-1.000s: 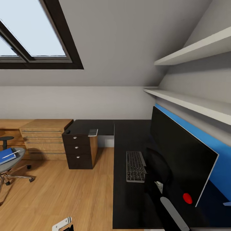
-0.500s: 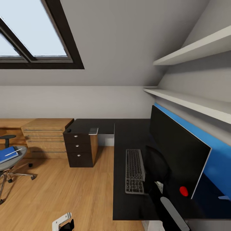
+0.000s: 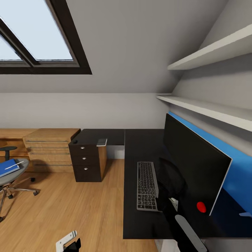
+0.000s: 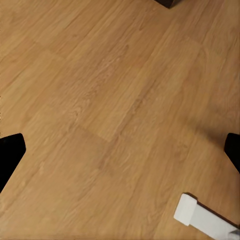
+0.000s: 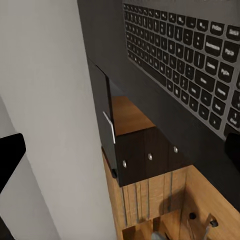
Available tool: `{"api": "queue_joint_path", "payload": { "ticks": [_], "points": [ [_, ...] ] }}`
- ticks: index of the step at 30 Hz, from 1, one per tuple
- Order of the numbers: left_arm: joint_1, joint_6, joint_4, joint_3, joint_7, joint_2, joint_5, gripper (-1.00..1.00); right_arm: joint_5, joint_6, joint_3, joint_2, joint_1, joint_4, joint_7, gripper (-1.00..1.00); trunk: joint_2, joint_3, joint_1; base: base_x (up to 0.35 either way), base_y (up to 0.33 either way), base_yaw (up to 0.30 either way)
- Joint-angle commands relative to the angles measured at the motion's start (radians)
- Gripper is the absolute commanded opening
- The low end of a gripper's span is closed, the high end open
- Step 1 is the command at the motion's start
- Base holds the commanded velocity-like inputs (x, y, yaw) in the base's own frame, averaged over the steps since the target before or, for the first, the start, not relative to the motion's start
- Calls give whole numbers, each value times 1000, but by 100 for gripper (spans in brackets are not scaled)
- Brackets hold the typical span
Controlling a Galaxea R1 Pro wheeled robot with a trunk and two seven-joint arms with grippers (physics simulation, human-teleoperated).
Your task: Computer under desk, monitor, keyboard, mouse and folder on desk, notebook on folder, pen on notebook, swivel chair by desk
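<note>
Head view: keyboard (image 3: 147,185) on worktop (image 3: 140,147) beside monitor (image 3: 196,164); both tools released, empty; mouse (image 3: 74,141) at far-left corner judged next to fetch.

Inventory count, head view plus wrist views:
1 desk (image 3: 140,217), 1 monitor (image 3: 190,157), 1 keyboard (image 3: 147,185), 1 mouse (image 3: 74,141), 1 notebook (image 3: 102,142), 1 swivel chair (image 3: 10,176) carrying 1 folder (image 3: 7,168) and 1 pen (image 3: 14,164). 1 drawer unit (image 3: 85,162) with 3 drawers, 3 knobs. 1 wooden dresser (image 3: 49,150), 2 wall shelves (image 3: 210,52), 1 skylight (image 3: 35,38), 1 blue wall panel (image 3: 238,168).
</note>
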Motion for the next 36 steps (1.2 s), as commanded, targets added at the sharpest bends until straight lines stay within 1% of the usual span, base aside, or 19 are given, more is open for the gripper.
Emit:
{"api": "queue_joint_path", "payload": {
  "ticks": [1, 4, 7, 9, 10, 11, 13, 15, 16, 18, 19, 25, 34, 36],
  "points": [
    [-1, 0, 1, -5, 9, 2, 7, 100, -9, -9, 5, -2, -1, -2, -3, 100, -1, -1, 0, 0, 0, 0],
    [-1, -2, 14, -5, 9, 2, 8, 100, -1, -8, 15, -2, -1, -5, -2, 100, -1, -1, 0, 0, 0, 0],
    [-1, -3, 21, -4, 8, 3, 7, 100, 26, -7, 53, 0, -1, -7, -4, 100, -1, -1, 0, -34, 53, 0],
    [-1, -4, 25, -3, 8, 7, 7, 100, 82, -6, 118, 0, -1, -7, -7, 100, -1, -1, 0, -81, 179, 0],
    [-1, -4, 25, -3, 8, 9, 7, 100, 100, -6, 133, 0, -1, -8, -9, 100, -1, -1, 0, -93, 221, 0],
    [-1, -4, 26, -2, 7, 14, 7, 100, 136, -6, 157, 0, -1, -10, -11, 100, -1, -1, 0, -101, 249, 0],
    [-1, -4, 27, -2, 6, 20, 8, 100, 172, -5, 173, 0, -1, -14, -14, 100, -1, -1, 0, -105, 263, 0],
    [-1, -2, 27, -2, 6, 27, 8, 100, 237, -6, 193, 1, -1, -19, -20, 100, -1, -1, 0, -110, 282, 0],
    [-1, -2, 27, -2, 6, 28, 8, 100, 251, -6, 196, 1, -1, -20, -23, 100, -1, -1, 0, -111, 288, 0],
    [-1, -2, 28, -1, 6, 30, 9, 100, 296, -6, 203, 3, -1, -25, -41, 100, -1, -1, 0, -113, 293, 0],
    [-1, -1, 28, -1, 6, 31, 9, 100, 308, -6, 206, 3, -1, -34, -49, 100, -1, -1, 0, -113, 296, 0],
    [-1, -1, 28, 2, 6, 34, 10, 100, 326, -10, 210, 4, -1, -102, -63, 100, -1, -1, 0, -114, 297, 0],
    [-1, -3, 28, 1, 8, 38, 10, 100, 326, -28, 212, 5, -1, -116, -60, 100, -1, -1, 0, -103, 292, 0],
    [-1, -5, 29, 1, 12, 38, 10, 100, 327, -33, 224, 7, -1, -112, -63, 100, -1, -1, 0, -8, 55, 14]
  ]
}}
